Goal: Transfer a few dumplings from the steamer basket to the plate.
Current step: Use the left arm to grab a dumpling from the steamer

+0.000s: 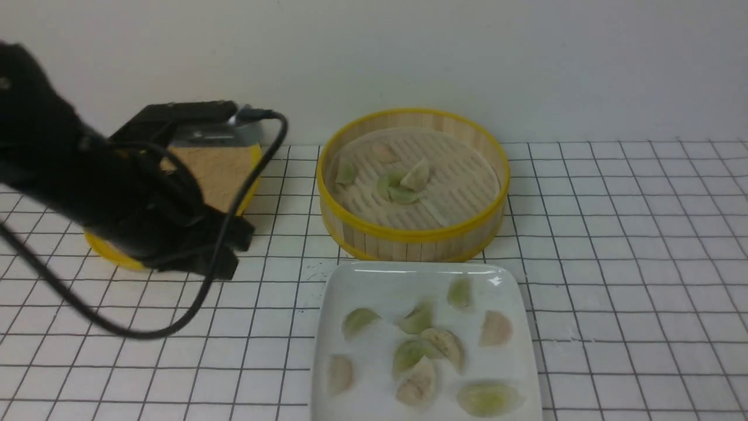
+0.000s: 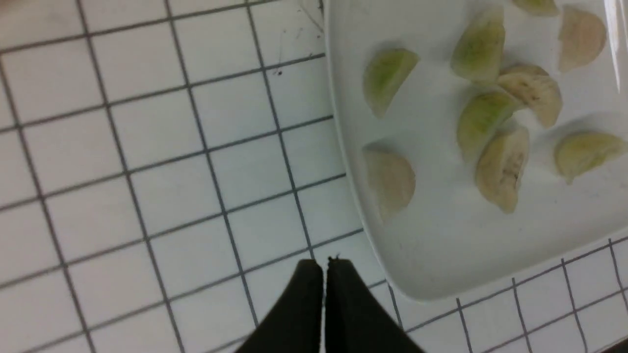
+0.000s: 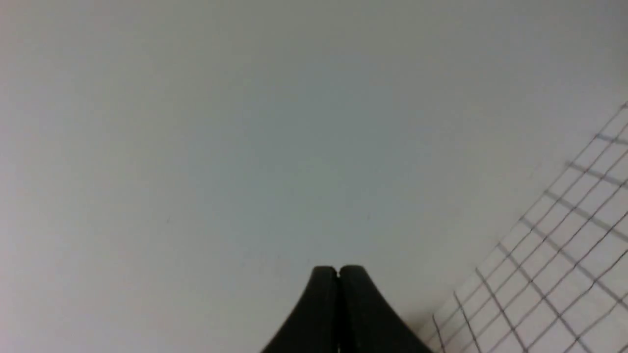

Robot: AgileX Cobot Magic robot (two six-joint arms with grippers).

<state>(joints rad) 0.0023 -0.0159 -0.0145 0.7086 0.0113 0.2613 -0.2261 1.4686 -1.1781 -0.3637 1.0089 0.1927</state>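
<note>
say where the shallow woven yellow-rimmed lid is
In the front view the shallow woven yellow-rimmed lid sits on the robot's left, beside the deep bamboo steamer basket, partly hidden by the black left arm.

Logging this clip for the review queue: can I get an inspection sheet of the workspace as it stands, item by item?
Surface: white gridded table, faint dark scuffs near the plate.
Job's things: steamer basket holds about five dumplings; plate in front of it holds nine.
Clutter: basket lid left of the basket, partly behind the left arm.
Grippers: left gripper shut, empty, over the table beside the plate; right gripper shut, empty, facing the wall.
Cables: black cable loops off the left arm over the table.
Surroundings: plain pale wall.
</note>
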